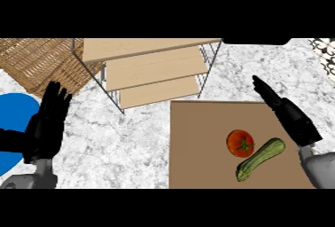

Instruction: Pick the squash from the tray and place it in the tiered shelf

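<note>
Squash (259, 158) lies on the tray (196, 146), just beside the open right hand (288, 115).

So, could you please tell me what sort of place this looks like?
Most likely a kitchen counter: a marbled worktop carries a brown tray with a squash and a tomato, beside a tiered shelf and a wicker basket.
</note>
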Robot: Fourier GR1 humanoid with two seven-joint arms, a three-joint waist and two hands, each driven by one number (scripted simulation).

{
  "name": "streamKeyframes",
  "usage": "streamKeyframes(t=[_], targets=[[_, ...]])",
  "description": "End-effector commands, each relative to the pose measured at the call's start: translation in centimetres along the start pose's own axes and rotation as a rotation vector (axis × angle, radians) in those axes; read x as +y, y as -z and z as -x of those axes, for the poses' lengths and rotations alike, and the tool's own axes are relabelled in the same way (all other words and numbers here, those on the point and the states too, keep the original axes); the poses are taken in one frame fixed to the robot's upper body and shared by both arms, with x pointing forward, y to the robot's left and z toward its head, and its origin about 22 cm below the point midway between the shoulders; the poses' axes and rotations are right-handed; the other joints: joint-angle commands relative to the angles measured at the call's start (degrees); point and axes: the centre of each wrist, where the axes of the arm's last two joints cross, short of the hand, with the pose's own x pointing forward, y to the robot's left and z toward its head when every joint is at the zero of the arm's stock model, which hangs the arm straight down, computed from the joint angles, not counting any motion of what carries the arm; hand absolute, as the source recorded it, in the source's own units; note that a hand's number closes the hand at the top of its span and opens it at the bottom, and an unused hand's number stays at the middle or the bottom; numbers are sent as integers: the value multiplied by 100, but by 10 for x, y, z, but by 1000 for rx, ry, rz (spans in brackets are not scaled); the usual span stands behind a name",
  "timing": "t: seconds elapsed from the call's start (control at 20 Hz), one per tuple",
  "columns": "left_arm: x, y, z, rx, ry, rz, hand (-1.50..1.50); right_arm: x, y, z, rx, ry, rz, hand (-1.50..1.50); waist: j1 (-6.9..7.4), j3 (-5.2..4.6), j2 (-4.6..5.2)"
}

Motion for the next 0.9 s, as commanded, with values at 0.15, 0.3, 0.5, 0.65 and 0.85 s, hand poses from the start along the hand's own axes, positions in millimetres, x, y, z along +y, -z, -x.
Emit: streamKeyframes(t=[0.15, 0.3, 0.5, 0.65, 0.85], targets=[[54, -24, 36, 251, 130, -137, 0, -51, -47, 22, 149, -74, 661, 150, -893, 98, -335], [60, -34, 49, 331, 133, -171, 0, -79, -124, 88, 638, -210, 835, 150, -1599, 13, -86], [73, -50, 61, 448, 150, -164, 0, -35, -155, 103, 685, 44, 1223, -150, -1386, 97, -341], [68, -54, 66, 481, 162, -108, 0, 8, -181, 90, 628, 37, 1280, -150, -1089, 90, -332], [61, -40, 52, 472, 171, -31, 0, 51, -201, 45, 562, 81, 1197, -150, -723, 83, -277]])
